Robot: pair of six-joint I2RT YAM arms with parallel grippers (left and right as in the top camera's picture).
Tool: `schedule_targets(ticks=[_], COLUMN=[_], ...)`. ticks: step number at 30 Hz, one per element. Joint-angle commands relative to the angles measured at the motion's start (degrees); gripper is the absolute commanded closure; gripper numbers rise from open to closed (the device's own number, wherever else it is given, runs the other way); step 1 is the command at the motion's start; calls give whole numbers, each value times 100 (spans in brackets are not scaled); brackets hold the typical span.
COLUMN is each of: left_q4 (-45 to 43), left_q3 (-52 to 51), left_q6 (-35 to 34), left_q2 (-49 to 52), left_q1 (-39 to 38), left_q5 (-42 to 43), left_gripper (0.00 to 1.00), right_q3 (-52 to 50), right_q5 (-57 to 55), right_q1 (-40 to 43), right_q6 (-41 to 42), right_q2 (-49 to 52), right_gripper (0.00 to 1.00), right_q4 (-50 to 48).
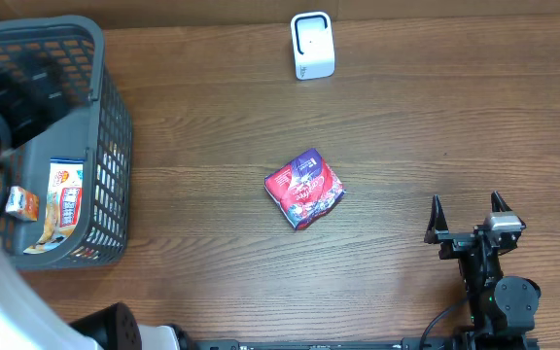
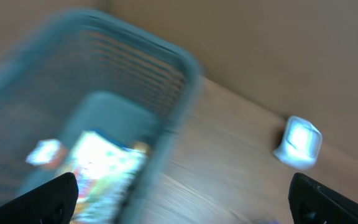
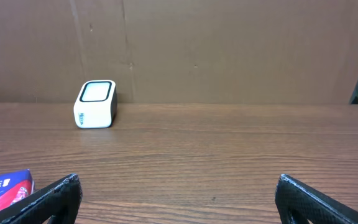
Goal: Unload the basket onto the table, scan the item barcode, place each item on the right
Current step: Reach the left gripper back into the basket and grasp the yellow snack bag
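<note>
Pick-up step: the crinkly red-and-purple foil packet point(image 1: 304, 190) lies on the wooden counter point(image 1: 436, 117), well apart from the small white boxy scanner point(image 1: 312, 45), and both the left pincer point(image 2: 182, 190) and right pincer point(image 1: 469, 209) gape empty, so a grasp likely comes next.

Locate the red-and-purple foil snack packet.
Overhead view: the packet lies mid-table, nearer the robot than the white box-shaped scanner, between the grey plastic basket on the left and the right arm's fingers.

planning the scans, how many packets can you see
3: a red and purple packet mid-table, and an orange packet and a blue and white packet in the basket; more may be hidden there.
</note>
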State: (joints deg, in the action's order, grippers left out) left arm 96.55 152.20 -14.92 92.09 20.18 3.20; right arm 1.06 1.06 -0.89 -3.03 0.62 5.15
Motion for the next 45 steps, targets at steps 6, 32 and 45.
schedule_targets(ticks=[6,32,45], left_q4=[24,-931,-1906], left_q3=[-1388,-4061,-5176], left_q6=[116,682,721], left_q2=[114,3080,3198], left_q1=[1137,1211,1248], left_q5=[-975,-979,-1281], left_gripper=[0,2,13], right_q3=[-57,-57,-57], right_q5=[-35,-35,-35], right_q1=[-13,-13,-13], right_q6=[-22,-24,-22], right_q2=[-39,-39,-39], right_gripper=[0,0,0], right_q4=[-31,-31,-31])
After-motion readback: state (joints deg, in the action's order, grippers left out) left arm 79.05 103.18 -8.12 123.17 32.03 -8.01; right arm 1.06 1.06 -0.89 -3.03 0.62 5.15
